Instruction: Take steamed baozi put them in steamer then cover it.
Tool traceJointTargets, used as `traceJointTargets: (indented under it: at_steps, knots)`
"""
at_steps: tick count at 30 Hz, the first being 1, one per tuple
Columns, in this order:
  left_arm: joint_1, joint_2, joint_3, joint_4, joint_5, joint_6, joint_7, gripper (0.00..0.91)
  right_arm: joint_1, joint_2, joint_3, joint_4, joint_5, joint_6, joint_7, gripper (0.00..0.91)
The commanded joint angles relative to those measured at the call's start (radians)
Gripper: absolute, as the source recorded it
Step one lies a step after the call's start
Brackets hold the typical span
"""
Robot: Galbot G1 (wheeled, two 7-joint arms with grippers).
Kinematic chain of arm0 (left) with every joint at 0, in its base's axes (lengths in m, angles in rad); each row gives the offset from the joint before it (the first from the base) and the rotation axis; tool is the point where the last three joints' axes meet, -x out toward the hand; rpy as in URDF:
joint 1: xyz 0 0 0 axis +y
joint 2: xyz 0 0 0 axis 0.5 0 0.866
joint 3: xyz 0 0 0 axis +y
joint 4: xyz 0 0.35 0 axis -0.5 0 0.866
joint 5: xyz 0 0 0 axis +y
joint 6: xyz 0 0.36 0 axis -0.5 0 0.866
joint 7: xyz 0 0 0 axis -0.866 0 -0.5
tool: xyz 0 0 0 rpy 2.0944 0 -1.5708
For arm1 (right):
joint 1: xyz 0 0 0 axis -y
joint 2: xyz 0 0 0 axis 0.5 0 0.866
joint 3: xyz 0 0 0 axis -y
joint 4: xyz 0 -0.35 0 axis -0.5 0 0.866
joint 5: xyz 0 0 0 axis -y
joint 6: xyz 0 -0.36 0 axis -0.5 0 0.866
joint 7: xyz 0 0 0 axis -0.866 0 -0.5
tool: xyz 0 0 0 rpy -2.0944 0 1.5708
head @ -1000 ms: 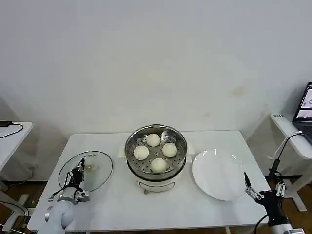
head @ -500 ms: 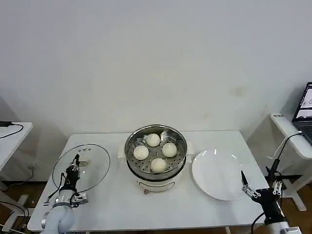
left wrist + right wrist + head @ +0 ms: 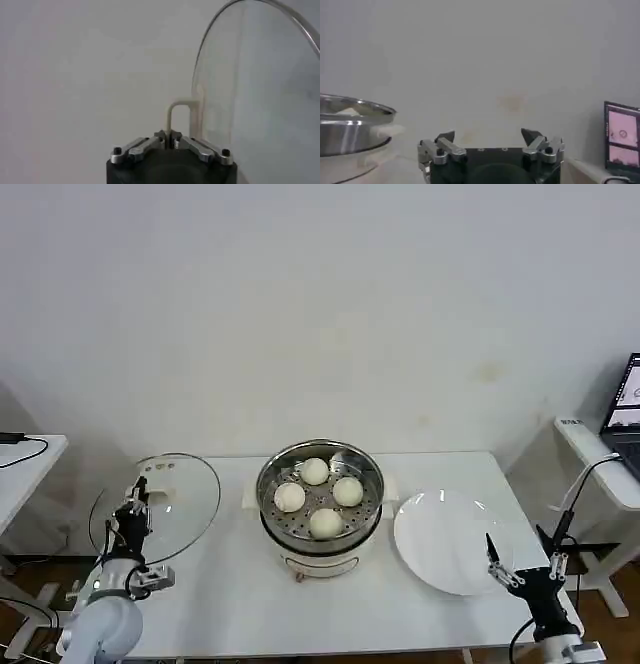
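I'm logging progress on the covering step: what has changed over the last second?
The left gripper, shut on the glass lid by its handle, has raised it off the table and kept it roughly level. The right gripper moved slightly left, open. Four baozi stay in the steamer; the plate is unmoved.

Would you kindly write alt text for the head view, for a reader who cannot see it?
Four steamed baozi sit in an uncovered steamer at the centre of a white table. The left gripper holds a glass lid raised and roughly level left of the steamer; the right gripper is open near an empty white plate.
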Motion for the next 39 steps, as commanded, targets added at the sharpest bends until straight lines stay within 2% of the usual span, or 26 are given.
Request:
traceJointTargets:
  at_steps: [1, 5, 8, 12, 16, 24, 29, 34, 39]
  knots:
    - [-0.051, 0.1, 0.096, -0.258, -0.065, 0.235, 0.132, 0.0, 0.009, 0.033, -0.017, 0.003, -0.128, -0.033, 0.052, 0.907]
    - [-0.134, 0.121, 0.207, -0.301, -0.059, 0.3, 0.168, 0.0, 0.019, 0.043, -0.025, 0.002, -0.179, -0.069, 0.088, 0.907]
    - [-0.199, 0.109, 0.301, -0.304, -0.017, 0.348, 0.214, 0.0, 0.023, 0.045, -0.036, 0.0, -0.2, -0.094, 0.116, 0.907]
    - [-0.272, 0.03, 0.4, -0.296, 0.104, 0.412, 0.292, 0.0, 0.029, 0.038, -0.057, -0.006, -0.208, -0.109, 0.13, 0.907]
    - [-0.329, -0.068, 0.483, -0.26, 0.232, 0.437, 0.374, 0.0, 0.043, 0.036, -0.077, -0.014, -0.215, -0.116, 0.134, 0.907]
    - [-0.398, -0.253, 0.647, -0.156, 0.392, 0.45, 0.457, 0.0, 0.046, 0.045, -0.087, -0.02, -0.238, -0.12, 0.142, 0.907]
    - [-0.416, -0.306, 0.696, -0.111, 0.439, 0.449, 0.464, 0.0, 0.04, 0.05, -0.086, -0.02, -0.247, -0.118, 0.143, 0.907]
    - [-0.42, -0.392, 0.719, -0.045, 0.511, 0.431, 0.466, 0.0, 0.043, 0.057, -0.096, -0.022, -0.252, -0.117, 0.143, 0.907]
    - [-0.409, -0.414, 0.72, 0.0, 0.555, 0.413, 0.462, 0.0, 0.04, 0.059, -0.1, -0.021, -0.253, -0.114, 0.142, 0.907]
